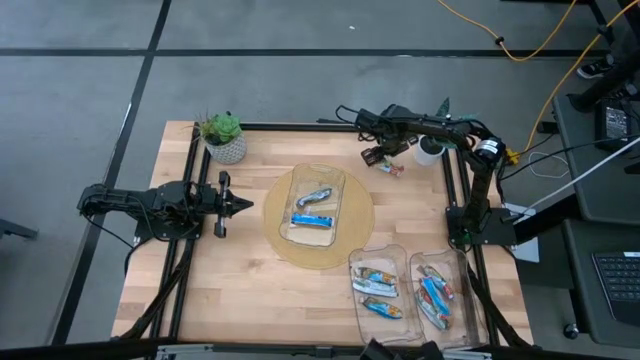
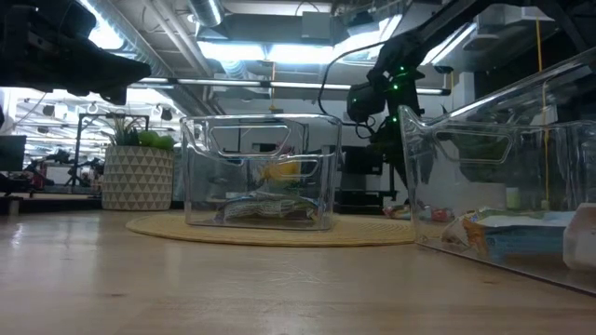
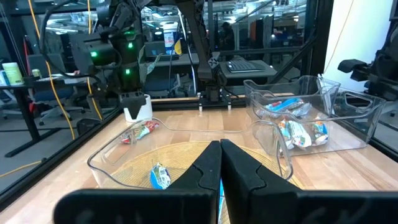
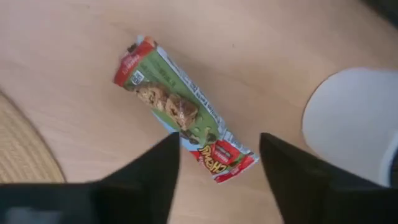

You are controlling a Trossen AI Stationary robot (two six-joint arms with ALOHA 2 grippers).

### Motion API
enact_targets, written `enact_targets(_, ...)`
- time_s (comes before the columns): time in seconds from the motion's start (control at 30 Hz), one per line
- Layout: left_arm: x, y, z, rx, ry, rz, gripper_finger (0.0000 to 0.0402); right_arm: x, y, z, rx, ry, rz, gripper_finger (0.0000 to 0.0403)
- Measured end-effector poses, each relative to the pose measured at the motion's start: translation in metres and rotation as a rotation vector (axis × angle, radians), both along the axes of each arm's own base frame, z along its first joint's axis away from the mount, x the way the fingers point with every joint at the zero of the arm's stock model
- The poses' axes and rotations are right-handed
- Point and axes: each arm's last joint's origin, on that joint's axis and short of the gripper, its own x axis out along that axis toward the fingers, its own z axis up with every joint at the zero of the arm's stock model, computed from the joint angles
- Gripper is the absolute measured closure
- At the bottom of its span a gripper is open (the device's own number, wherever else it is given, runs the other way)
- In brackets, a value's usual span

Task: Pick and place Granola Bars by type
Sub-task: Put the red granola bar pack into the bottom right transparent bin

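One stray granola bar (image 1: 391, 168) lies on the wood at the table's far edge in the high view, under the right gripper (image 1: 378, 157); the left gripper (image 1: 240, 205) waits clenched beside the centre bin (image 1: 341, 205). In the right wrist view, spread fingers (image 4: 152, 177) straddle the bar's (image 4: 180, 109) end. It looks light, its wrapper crinkly and slippery, so pinching across the middle seems best.

Overhead, tabletop-level, two wrist-mounted close views

One granola bar (image 4: 180, 134) lies on the table (image 1: 250, 270) beside the round mat (image 1: 285, 252).
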Motion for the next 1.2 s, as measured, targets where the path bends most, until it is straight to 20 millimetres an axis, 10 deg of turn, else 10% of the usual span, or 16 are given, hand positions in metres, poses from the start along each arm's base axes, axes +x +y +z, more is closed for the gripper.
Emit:
enact_targets(0.4, 0.0, 0.0, 0.0, 0.0, 0.0, 0.0, 0.04, -0.007, 0.006, -0.026, 0.031, -0.018, -0.052, 0.0075)
enact_targets(0.9, 0.0, 0.0, 0.0, 0.0, 0.0, 0.0, 0.04, -0.017, 0.013, -0.044, 0.043, 0.014, -0.126, 0.0084)
enact_targets(1.2, 0.0, 0.0, 0.0, 0.0, 0.0, 0.0, 0.04, -0.017, 0.013, -0.044, 0.045, 0.011, -0.124, 0.0165)
